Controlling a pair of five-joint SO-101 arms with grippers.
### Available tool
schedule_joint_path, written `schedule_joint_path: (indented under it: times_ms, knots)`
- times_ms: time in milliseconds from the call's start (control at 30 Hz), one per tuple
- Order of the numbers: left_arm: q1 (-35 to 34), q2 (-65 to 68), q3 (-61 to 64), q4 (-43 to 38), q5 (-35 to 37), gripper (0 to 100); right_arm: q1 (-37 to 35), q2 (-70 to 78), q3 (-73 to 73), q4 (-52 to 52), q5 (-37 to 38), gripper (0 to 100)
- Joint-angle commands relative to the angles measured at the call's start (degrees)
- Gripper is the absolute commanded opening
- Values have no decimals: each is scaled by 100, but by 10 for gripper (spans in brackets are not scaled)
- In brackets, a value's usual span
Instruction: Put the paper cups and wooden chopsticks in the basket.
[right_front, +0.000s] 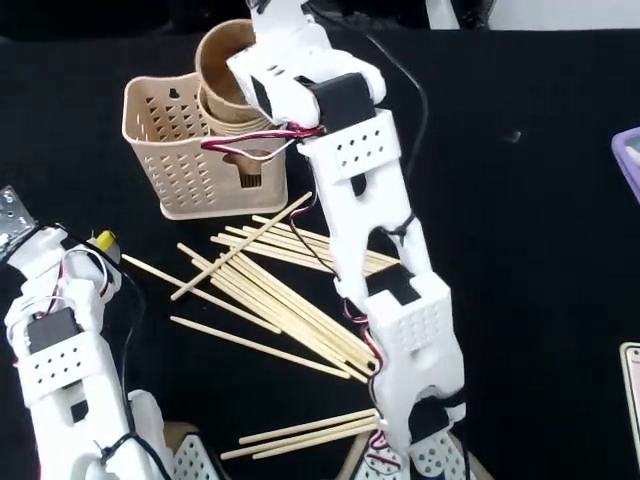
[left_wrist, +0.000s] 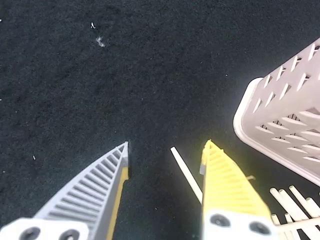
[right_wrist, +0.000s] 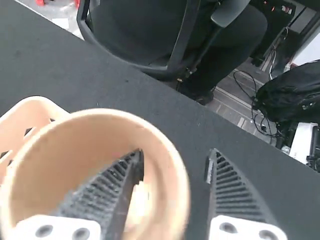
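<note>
- Right claw (right_wrist: 176, 152) is open, in the upper middle of the high view, over the basket (right_front: 175, 150). One finger is inside the top cup (right_wrist: 75, 150) and the other is outside it, so the cup's rim lies between them. A gap shows between the rim and the outer finger.
- Left claw (left_wrist: 166, 145) is open and holds nothing. It hangs over bare black bench (right_front: 520, 250) at the left edge of the high view, below the basket. In the left wrist view, the end of one chopstick (left_wrist: 187, 172) lies on the bench between its two fingers.
- Paper cups (right_front: 230, 110) are nested in a stack that stands inside the basket at the upper left of the high view. The top cup sits tilted, with its open mouth visible.
- The basket is a beige plastic one with slotted walls, standing upright on the bench.
- Wooden chopsticks (right_front: 280, 300) lie loose on the bench in the middle of the high view, just below the basket. They are crossed in a rough fan, and part of the pile is under the right arm.
- A few more chopsticks (right_front: 310, 432) lie together near the bottom edge, between the two arm bases.
</note>
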Motion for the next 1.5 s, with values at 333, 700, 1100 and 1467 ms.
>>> schedule_joint_path:
  times_ms: [333, 700, 1100, 1467]
  knots:
    - [-40, -114, -101, -53, 53, 238, 79, -936, -312, 941, 9, 215]
    - [-22, -114, -101, -62, 53, 238, 70, -2308, 154, 2497, 0, 212]
    - [-22, -114, -40, -97, 53, 238, -237, -5543, 5745, 2444, 1073, 212]
    - [-22, -114, -48, -97, 53, 238, -2075, -8708, 11741, 1319, 2699, 215]
